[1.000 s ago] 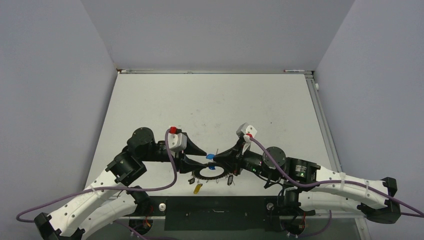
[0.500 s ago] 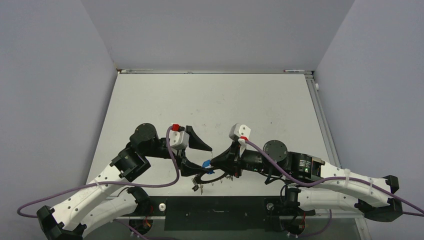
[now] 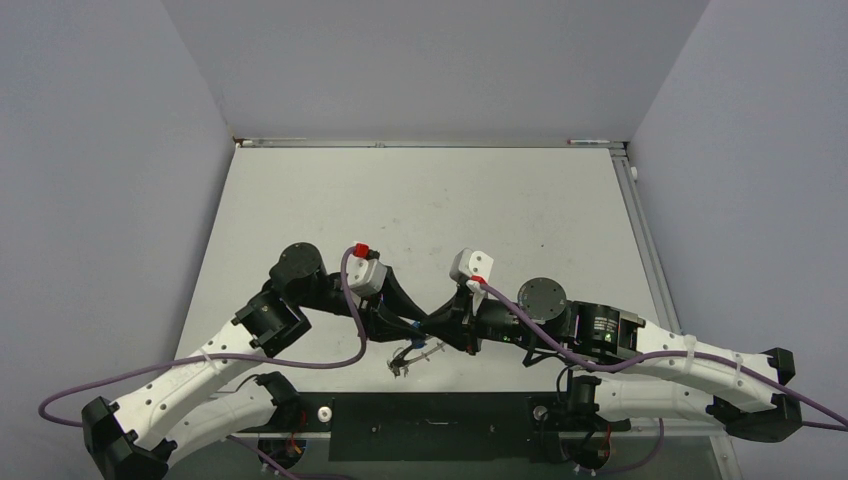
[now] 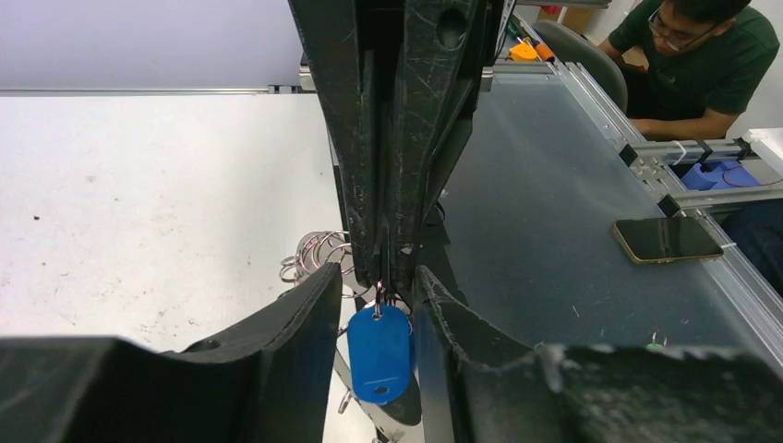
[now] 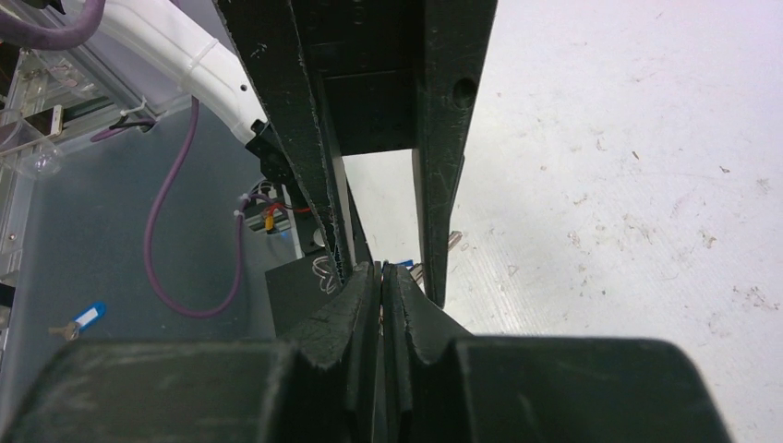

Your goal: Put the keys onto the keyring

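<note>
The 2 grippers meet tip to tip near the desk's (image 3: 420,200) front edge. The right gripper (image 5: 380,269) is closed. The left gripper (image 4: 379,277) flanks a blue-headed key (image 4: 379,353), though I cannot tell if it grips; other keys (image 3: 405,358) cluster just beside.

Blue-headed key (image 4: 379,353), flat face to camera, silver keys (image 3: 408,356) bunched close by

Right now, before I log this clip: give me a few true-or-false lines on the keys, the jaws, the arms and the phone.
1. A blue key sits between the left jaws. True.
2. The right jaws stand wide open. False: they are pressed together.
3. The left arm and right arm meet near the table's front edge. True.
4. A phone lies on the white table. False: the phone lies on the dark panel beside it.
</note>
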